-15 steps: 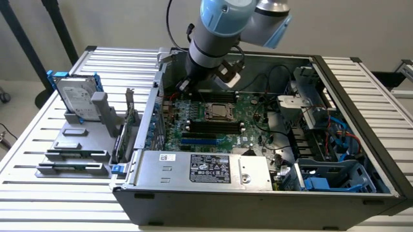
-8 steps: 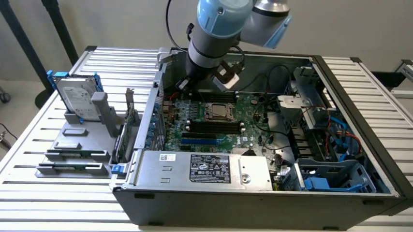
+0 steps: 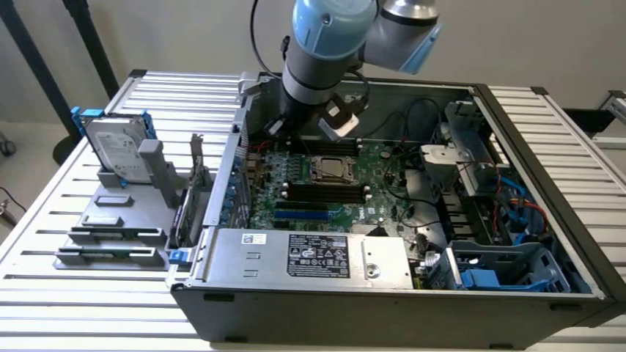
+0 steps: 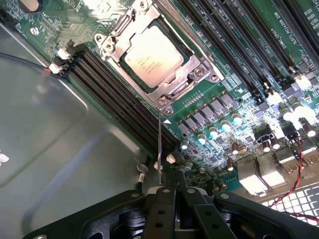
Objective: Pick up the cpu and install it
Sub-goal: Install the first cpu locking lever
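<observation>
- The cpu [image 4: 152,57] lies out ahead of the gripper [image 4: 175,193], beyond its fingertips and well apart from them, touching no part of it.
- Between the gripper and the cpu run long black memory slots [image 4: 114,94] and a strip of the green motherboard [image 4: 234,84].
- In the exterior view the arm [image 3: 323,59] reaches down into the open computer case [image 3: 547,220]. The cpu sits on the board just below and in front of the arm's lower end.
- The gripper is narrow: its two black fingers [image 4: 159,214] stand close together, and nothing shows between them.
- A thin metal lever [image 4: 159,144] runs from the corner of the socket straight toward the gripper, and its far end reaches the fingertips. Whether it touches them cannot be told.
- The cpu is a small flat square with a silver-grey metal top that carries faint print, and it has a thin pale rim.
- It sits level in its socket, and a shiny metal frame [image 4: 197,69] lies over its edges with screws at the corners.
- On one side of the gripper, away from the board, stands the grey sheet-metal wall [image 4: 60,149] of the case.
- A hard drive [image 3: 116,150] in a blue frame stands outside the case, well apart from the gripper, toward the exterior view's left.
</observation>
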